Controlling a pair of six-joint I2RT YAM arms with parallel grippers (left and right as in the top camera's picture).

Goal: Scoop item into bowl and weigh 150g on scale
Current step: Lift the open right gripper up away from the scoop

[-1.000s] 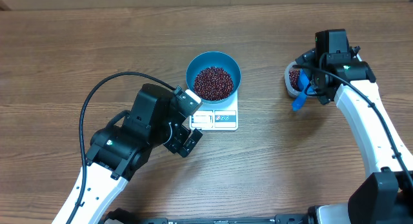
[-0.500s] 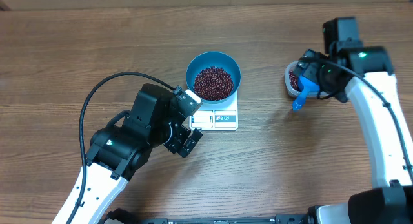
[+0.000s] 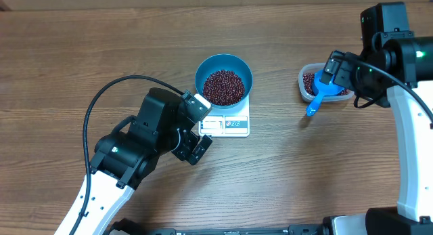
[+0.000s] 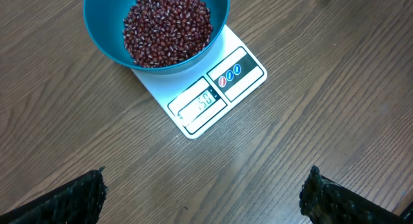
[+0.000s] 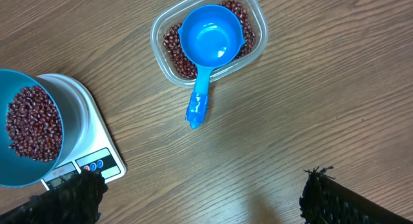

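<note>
1. Scale: lies flat on the worktop, near the centre. Its display and button panel face the left arm and are uncovered. In the left wrist view the display appears to read 150.
2. Bowl: stands upright on the rear part of the scale platform and overhangs its far edge.
3. Beans: form a heap in the bowl, below the rim. More beans lie in the clear tub, well apart to the right of the scale.
4. Scoop: rests mouth up in the tub, the blue inside of its cup bare. The handle runs over the tub rim and its tip sticks out above the worktop.
5. Left fingers: spread wide, grasping nothing, positioned just in front of the scale.
6. Right fingers: spread wide, grasping nothing, positioned high above the tub and clear of the scoop.
</note>
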